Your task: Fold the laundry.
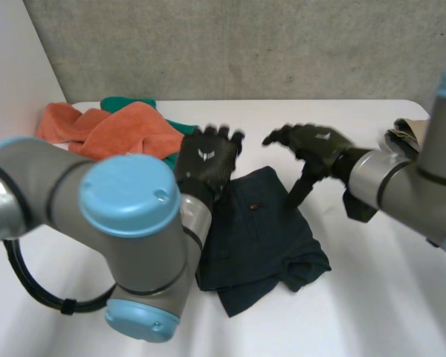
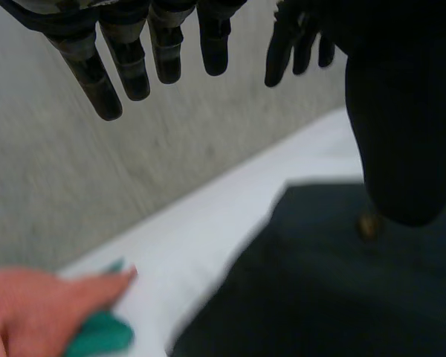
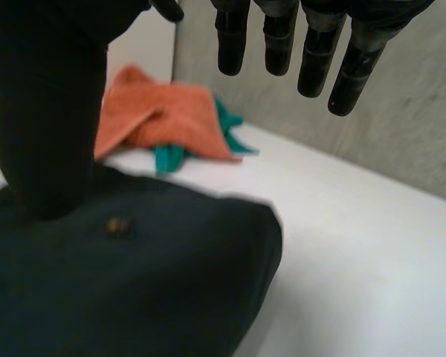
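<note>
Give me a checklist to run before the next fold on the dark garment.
1. Left hand open, holding nothing: ok.
2. Right hand open, holding nothing: ok.
3. Dark garment lying flat: not ok, its near corner is bunched.
4. Orange cloth and green cloth apart from the garment: cannot tell, the left arm covers the gap.
5. Bare table beside the garment: ok.

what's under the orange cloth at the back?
A green cloth sticks out from under the orange cloth at its far and right edges. The rest is covered, so its shape can't be seen.
</note>
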Controlling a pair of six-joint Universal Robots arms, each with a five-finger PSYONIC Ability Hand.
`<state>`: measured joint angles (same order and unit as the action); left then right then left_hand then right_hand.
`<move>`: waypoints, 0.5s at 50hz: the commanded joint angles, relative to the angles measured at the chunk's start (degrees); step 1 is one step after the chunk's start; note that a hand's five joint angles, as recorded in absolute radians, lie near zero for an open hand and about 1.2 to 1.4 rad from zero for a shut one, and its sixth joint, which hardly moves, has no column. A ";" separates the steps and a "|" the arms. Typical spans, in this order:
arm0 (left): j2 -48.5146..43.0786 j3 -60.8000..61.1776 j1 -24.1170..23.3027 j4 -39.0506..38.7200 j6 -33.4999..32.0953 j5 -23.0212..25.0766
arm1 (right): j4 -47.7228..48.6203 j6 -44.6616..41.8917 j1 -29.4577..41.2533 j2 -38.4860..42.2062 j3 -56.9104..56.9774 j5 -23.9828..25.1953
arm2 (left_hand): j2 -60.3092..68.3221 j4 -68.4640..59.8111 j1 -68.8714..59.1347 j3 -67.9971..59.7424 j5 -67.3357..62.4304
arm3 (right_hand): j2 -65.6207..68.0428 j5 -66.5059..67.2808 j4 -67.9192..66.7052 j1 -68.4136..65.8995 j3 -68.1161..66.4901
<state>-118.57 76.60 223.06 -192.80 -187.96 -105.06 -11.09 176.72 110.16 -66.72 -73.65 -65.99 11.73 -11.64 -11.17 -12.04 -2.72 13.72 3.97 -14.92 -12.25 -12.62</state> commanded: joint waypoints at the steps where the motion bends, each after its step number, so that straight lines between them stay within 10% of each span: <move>1: -7.64 -0.31 0.54 6.29 1.28 -1.99 | -0.87 -12.08 3.48 11.43 2.72 -3.96 | 0.17 -0.26 -0.73 0.15 0.83 | -3.72 -3.97 4.92 2.25 2.62; 25: -12.91 -2.77 2.56 10.51 1.20 3.90 | 1.94 -23.52 4.10 16.71 2.90 -9.16 | 4.87 -4.97 -5.44 -4.56 -3.88 | -3.72 -3.97 4.92 2.25 2.62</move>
<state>-130.86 74.43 225.26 -183.03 -186.69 -101.90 -9.79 152.86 114.33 -49.79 -70.80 -75.21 11.99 -11.85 -11.38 -12.28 -2.91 12.78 3.52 -14.92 -9.16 -12.14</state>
